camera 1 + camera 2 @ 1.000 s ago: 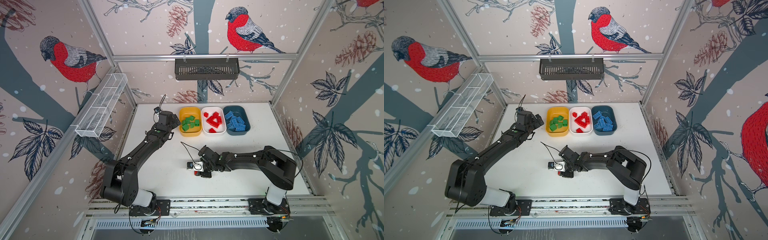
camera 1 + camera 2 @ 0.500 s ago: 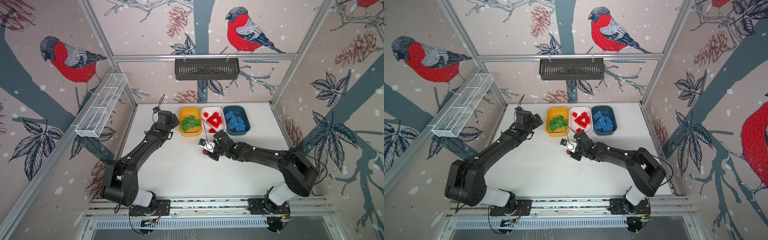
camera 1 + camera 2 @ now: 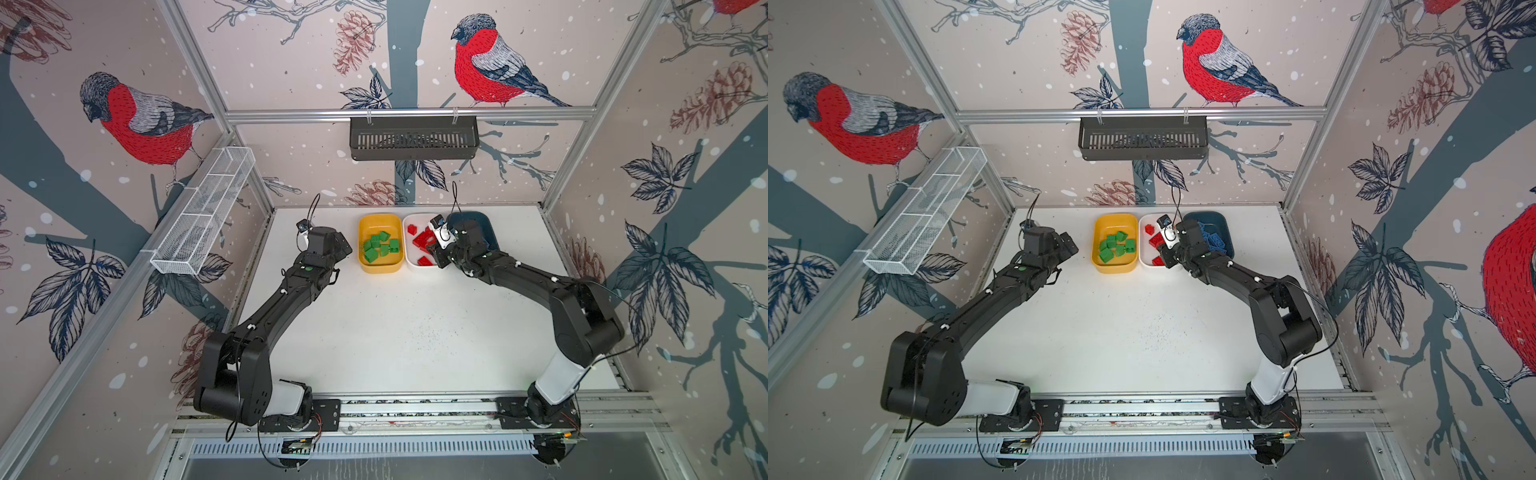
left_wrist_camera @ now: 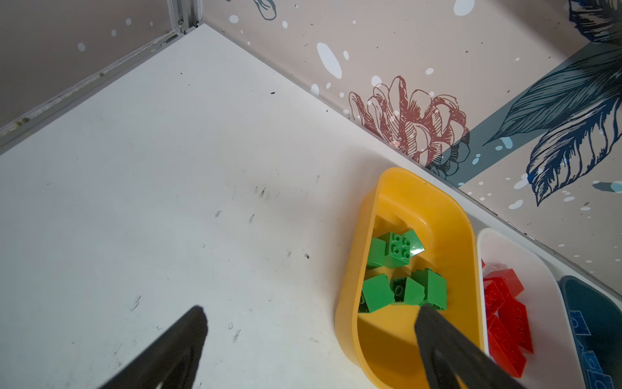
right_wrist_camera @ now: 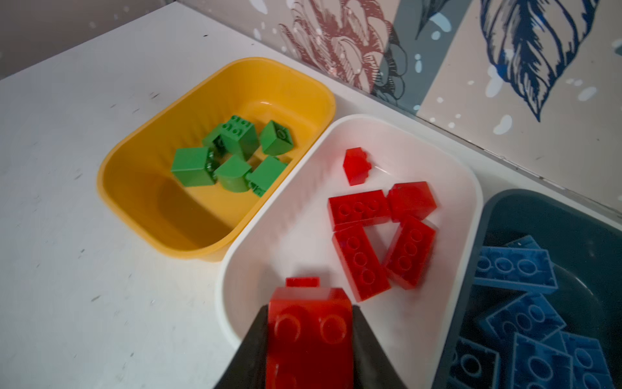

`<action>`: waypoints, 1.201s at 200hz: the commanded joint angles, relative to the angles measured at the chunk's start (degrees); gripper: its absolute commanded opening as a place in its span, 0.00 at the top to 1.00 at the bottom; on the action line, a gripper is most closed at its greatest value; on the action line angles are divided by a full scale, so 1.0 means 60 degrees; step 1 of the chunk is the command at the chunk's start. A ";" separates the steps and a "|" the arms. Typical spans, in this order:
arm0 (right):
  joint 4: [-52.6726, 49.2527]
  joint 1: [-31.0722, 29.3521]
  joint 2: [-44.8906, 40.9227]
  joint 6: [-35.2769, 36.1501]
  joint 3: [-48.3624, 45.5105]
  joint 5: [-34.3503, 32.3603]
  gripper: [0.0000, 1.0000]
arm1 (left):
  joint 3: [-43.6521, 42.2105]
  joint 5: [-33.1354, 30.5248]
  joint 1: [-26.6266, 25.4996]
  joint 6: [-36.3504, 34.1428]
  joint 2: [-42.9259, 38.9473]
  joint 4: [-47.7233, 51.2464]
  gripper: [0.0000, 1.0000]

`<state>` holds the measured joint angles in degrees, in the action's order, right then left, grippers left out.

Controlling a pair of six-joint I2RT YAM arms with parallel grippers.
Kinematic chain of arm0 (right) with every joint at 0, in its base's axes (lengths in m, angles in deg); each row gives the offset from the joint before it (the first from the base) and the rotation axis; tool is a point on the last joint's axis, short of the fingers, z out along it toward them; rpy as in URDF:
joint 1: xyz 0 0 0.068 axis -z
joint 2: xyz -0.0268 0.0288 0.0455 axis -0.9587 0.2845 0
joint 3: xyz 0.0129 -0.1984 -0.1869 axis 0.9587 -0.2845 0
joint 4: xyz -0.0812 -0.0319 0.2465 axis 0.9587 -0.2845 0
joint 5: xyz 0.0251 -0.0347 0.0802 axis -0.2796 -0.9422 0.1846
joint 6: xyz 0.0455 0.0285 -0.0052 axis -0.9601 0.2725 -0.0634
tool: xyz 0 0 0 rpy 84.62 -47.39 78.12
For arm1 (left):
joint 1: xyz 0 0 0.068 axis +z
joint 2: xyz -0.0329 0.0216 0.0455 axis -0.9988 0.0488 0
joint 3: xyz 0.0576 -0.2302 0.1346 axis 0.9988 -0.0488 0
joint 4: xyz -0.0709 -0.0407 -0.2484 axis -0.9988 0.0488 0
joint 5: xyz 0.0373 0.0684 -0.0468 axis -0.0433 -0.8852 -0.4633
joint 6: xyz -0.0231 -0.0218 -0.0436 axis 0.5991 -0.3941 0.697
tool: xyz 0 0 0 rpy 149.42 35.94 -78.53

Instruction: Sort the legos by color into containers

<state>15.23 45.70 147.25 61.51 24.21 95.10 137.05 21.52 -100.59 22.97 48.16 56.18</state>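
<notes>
- The white table fills the lower middle of both top views. No loose brick shows on it, so the open room lies toward the bottom of the frame.
- Three shallow plastic tubs stand rim to rim in the upper middle, at the table's far edge. The mustard yellow tub holds green studded bricks, the white tub holds red studded bricks, and the dark teal tub holds blue studded bricks.
- The left pincer is released and grasps nothing. It hangs over bare table just short of the yellow tub's outer wall, away from the white tub.
- The right pincer is the nearer one. It is clenched on an oblong red brick whose long axis seems to run back along the fingers.
- That brick hangs over the white tub's near end, just inside the rim, so the matching tub probably lies straight below. The near rim is the edge to mind.
</notes>
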 commanded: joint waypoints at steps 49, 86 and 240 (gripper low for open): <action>-0.0975 0.0004 0.3124 -0.1273 0.3680 -0.0127 0.72 | -0.0555 0.0020 0.0270 0.0162 -0.0518 -0.0058 0.03; -0.1442 -0.0107 0.3394 -0.1571 0.4465 0.0462 0.47 | -0.0720 -0.0002 0.0356 0.0178 -0.0649 0.0042 0.03; 0.4310 0.3735 -0.5788 -0.2558 -0.6805 -0.3662 0.01 | -0.1903 -0.3097 0.1569 -0.0590 0.0193 -0.1793 0.03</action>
<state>30.86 63.67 114.72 50.58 -10.70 84.28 126.58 10.89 -91.69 23.98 48.19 50.95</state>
